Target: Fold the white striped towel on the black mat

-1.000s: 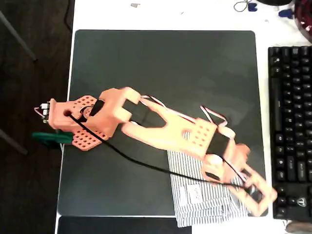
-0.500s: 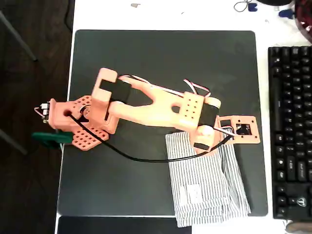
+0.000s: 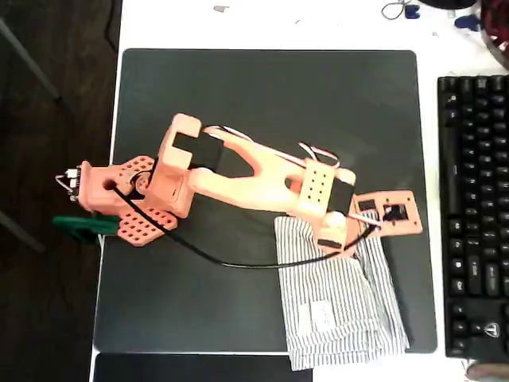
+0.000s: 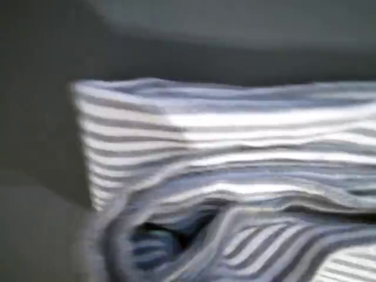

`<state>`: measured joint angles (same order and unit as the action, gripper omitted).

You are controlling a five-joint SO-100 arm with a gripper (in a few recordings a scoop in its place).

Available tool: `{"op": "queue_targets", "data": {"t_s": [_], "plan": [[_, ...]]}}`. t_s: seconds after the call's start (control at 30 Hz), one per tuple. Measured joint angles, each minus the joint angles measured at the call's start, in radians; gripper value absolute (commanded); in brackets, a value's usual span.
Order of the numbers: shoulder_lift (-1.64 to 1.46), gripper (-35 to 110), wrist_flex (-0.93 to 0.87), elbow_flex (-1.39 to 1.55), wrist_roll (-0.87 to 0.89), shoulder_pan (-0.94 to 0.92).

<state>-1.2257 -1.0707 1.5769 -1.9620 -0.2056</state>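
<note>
1. The white striped towel (image 3: 338, 306) lies folded into a rough rectangle with rumpled edges, its top edge directly under the hand (image 3: 374, 216) and the rest spreading away below it in the overhead view.
2. Its bottom edge overhangs the mat's lower border.
3. In the wrist view the towel (image 4: 235, 176) shows blurred, bunched layers.
4. The black mat (image 3: 262, 103) lies flat beneath hand and towel, matte and dark.

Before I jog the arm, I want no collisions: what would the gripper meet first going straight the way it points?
Most likely the white striped towel, which lies close ahead in the wrist view, with the black mat under it; depth is unclear.
</note>
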Motion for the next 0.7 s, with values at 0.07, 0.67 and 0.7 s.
{"op": "queue_targets", "data": {"t_s": [0.07,0.67,0.7], "plan": [[0.011,0,0.000,-0.009,0.026,0.011],[0.163,1,-0.077,-0.298,0.204,0.164],[0.160,1,-0.077,-0.296,0.204,0.172]]}}
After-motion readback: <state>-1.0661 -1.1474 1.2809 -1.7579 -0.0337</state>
